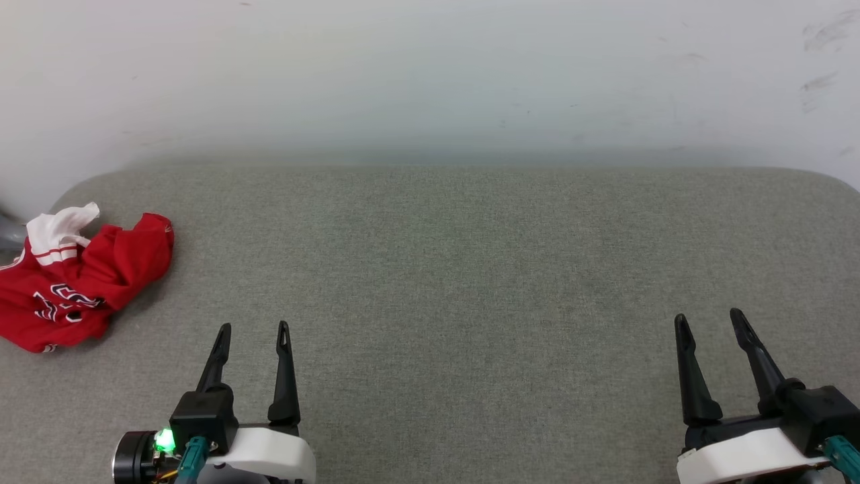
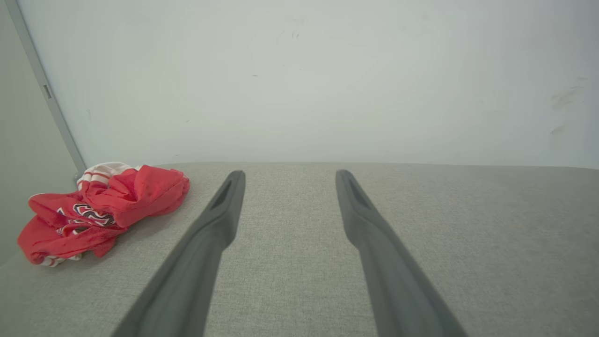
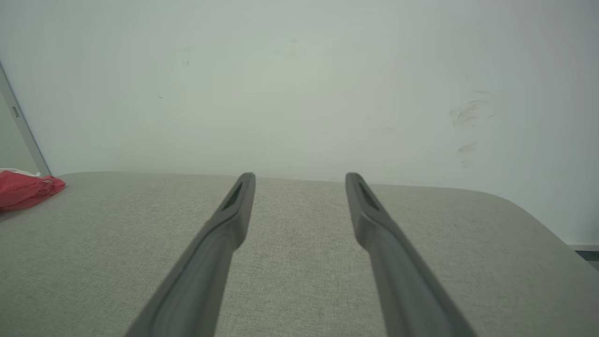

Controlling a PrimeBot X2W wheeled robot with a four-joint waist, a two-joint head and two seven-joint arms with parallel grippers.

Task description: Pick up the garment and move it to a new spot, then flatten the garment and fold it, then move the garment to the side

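Pickup not yet begun: garment [image 1: 74, 275] crumpled at far left; left gripper [image 1: 254, 327] and right gripper [image 1: 709, 316] spread apart, nothing held. Reach by left needed.

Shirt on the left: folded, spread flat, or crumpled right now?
Crumpled. The shirt sits in a loose heap on the grey pad, one white sleeve bunched on top, its lettering creased and partly hidden.

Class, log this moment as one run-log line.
garment: crumpled, far left, untouched | left hand: open, empty | right hand: open, empty | step: pickup not begun
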